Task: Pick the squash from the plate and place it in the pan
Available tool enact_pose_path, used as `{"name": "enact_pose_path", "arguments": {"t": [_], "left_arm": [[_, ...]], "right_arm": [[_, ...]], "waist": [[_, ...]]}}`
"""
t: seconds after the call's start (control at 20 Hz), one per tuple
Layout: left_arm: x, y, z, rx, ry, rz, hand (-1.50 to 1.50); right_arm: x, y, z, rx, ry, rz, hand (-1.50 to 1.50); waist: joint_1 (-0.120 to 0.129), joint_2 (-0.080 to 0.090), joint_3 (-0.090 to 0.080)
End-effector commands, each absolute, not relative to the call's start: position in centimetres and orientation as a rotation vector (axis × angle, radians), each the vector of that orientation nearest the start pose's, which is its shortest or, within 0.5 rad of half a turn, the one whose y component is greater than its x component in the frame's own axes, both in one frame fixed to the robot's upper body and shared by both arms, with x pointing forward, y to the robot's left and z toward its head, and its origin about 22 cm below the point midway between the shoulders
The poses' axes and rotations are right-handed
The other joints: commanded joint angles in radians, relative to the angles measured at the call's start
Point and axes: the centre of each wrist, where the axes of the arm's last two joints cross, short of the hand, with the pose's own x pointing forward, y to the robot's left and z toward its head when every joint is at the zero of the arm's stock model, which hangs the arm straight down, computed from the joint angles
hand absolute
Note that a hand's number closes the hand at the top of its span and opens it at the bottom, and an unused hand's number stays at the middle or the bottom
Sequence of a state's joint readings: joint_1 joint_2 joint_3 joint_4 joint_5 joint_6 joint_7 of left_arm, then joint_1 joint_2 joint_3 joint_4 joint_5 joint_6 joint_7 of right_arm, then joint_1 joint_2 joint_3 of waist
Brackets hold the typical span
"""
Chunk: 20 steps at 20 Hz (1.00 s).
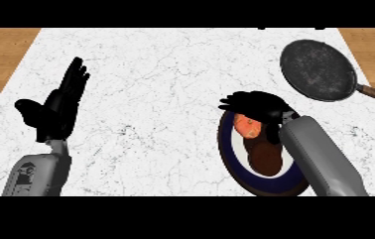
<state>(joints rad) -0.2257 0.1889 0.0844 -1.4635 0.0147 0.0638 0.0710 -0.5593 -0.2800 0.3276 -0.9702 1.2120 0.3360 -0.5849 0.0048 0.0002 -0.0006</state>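
We note right hand (258, 106) fingers stretched out over squash (249, 128) on plate (227, 153); left hand (57, 109) open, resting; pan (319, 69) well apart.

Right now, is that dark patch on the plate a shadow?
Head view: no; it lies on the plate beside the right forearm, below the right hand, while the squash shows bright orange; the pan shows no glare.

White marble counter (161, 109): plate (227, 158) near right, pan (319, 69) far right.
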Motion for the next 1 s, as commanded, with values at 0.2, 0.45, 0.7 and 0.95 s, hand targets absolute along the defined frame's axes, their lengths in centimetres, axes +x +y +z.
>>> {"name": "enact_pose_path", "arguments": {"t": [0.2, 0.45, 0.7, 0.95], "left_arm": [[28.4, 26.3, 5.2, 0.194, -1.623, -0.068, 0.0], [29.2, 27.6, 6.4, 0.194, -1.638, -0.064, 0.0], [29.7, 28.3, 4.9, 0.213, -1.615, -0.05, 0.0], [29.3, 28.4, 5.1, 0.202, -1.616, -0.045, 0.0]], "right_arm": [[34.8, -20.4, -0.5, -0.171, -1.356, 2.167, 1.5], [36.1, -18.6, -1.4, -0.163, -1.398, 2.127, 1.5], [35.7, -15.0, -2.1, -0.392, -1.095, 1.706, 1.5], [35.5, -15.6, -1.9, -0.609, -0.931, 1.33, 1.5]], "waist": [[0.001, -0.001, 0.001], [0.004, 0.001, 0.001], [-0.011, 0.001, -0.001], [0.0, -0.008, 0.0]]}}
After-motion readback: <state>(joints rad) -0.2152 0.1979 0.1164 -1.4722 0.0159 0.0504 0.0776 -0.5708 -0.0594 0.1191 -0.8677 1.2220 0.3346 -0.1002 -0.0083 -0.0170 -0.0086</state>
